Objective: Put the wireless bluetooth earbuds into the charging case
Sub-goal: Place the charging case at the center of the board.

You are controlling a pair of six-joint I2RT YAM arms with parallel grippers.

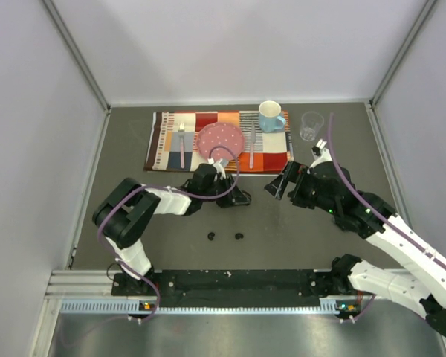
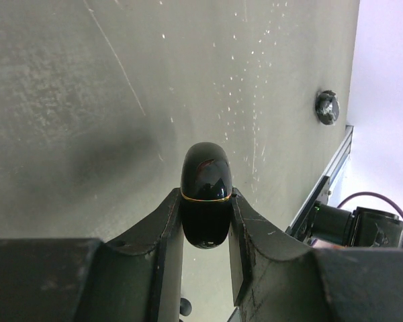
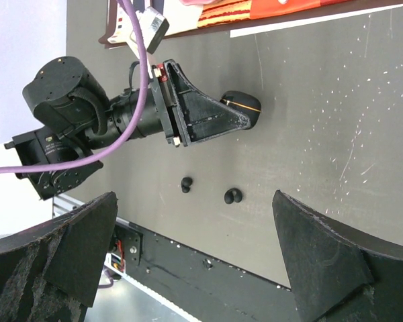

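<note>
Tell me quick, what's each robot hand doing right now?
Left gripper: closed, holding the black charging case.
Right gripper: open, holding nothing.

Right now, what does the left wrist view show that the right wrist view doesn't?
Only left wrist: both fingers of the left gripper pressing the charging case at its sides. Only right wrist: the left arm, the placemat edge, the right gripper open. Both: the closed case, loose earbuds, the grey table.
</note>
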